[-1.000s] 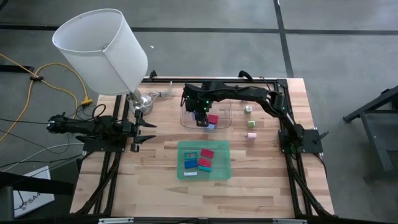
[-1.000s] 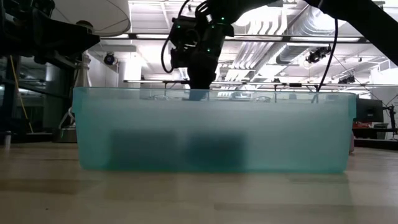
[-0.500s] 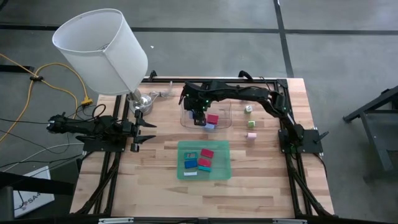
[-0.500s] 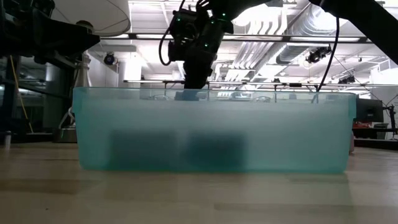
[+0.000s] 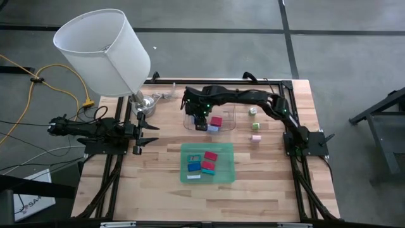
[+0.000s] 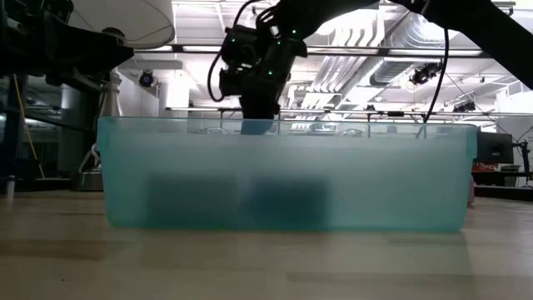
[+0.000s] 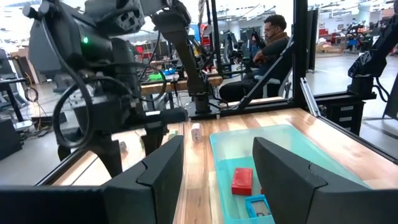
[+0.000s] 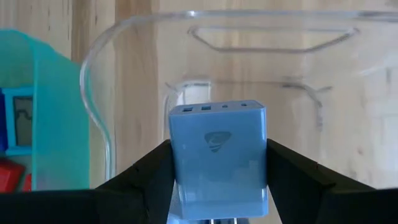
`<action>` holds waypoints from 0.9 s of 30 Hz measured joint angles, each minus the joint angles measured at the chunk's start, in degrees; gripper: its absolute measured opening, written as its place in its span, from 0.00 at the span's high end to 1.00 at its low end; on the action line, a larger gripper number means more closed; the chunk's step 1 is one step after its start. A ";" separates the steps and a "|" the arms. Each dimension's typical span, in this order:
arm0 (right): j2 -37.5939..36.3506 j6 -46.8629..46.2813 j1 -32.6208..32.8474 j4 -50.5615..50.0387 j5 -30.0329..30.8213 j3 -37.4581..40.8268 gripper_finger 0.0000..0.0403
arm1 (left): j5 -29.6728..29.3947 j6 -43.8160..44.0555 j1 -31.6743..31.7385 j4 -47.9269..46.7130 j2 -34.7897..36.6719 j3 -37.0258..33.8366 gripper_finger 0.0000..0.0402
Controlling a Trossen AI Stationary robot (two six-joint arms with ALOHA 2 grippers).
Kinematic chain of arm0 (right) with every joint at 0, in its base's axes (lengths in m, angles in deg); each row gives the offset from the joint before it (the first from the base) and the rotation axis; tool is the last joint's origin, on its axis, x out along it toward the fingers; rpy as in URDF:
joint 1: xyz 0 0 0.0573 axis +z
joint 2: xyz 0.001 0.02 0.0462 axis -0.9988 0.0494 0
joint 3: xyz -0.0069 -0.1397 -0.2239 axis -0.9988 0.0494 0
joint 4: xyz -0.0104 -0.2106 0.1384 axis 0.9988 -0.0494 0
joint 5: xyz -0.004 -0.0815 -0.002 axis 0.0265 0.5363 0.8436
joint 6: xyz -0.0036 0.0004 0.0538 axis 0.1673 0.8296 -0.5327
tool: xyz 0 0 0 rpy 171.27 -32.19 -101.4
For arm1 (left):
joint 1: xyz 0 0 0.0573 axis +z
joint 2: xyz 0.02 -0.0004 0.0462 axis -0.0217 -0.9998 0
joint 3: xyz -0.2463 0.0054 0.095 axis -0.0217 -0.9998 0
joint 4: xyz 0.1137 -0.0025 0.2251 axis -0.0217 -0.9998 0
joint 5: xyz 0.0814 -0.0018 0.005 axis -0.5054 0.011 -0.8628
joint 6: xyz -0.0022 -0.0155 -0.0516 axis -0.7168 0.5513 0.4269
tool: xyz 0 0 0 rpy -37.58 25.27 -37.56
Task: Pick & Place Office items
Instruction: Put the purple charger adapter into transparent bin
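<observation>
Between the right claw's fingers: a pale blue block [image 8: 217, 158] with small ports on its end face, gripped on its two side faces by the right claw [image 8: 217, 186]; it is a held load, not something to reach for.
Claw state, right: closed on the pale blue block, fingers [image 8: 152, 174] pressed flat against its sides.
Long axis of the held block: it runs out along the fingers, ported end leading, as far as the wrist view shows.
Directly beyond the block: the clear plastic tray [image 8: 93, 68], its curved rim and floor below and ahead of the claw, so the block hangs inside that tray's outline.
In the clear tray beside the claw: a red block [image 5: 216, 120] and another pale piece [image 5: 214, 128], just beside the right claw [image 5: 202, 120] in the high view.
Direction to the goal: down into the clear tray, right below the claw; the green translucent tray [image 5: 186, 161] lies toward the counter's front edge from the claw, near but apart from the clear tray; its teal wall [image 8: 56, 124] shows at the side of the wrist view.
In the green tray: red, blue and teal blocks [image 5: 211, 156].
Loose items: small pink and green cubes [image 5: 255, 126] on the counter [image 5: 272, 183], toward the right arm's base.
Nearer arm: the right; judged, the coming move is a lowering and a release into the clear tray.
Left claw [image 7: 211, 168]: fingers apart, holding nothing, parked at the counter's left edge.
</observation>
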 joint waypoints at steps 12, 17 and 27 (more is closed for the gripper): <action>0.38 -2.51 -0.07 0.00 -0.10 3.51 0.48 | 0.00 0.00 0.00 -0.01 -0.01 -0.01 0.54; 0.38 -2.51 -0.09 0.44 0.48 5.33 0.48 | 0.02 0.00 -0.02 -0.02 -0.01 -0.01 0.54; 0.36 -2.49 -0.09 1.47 1.09 5.92 0.46 | 0.00 0.00 0.00 0.00 -0.01 0.00 0.54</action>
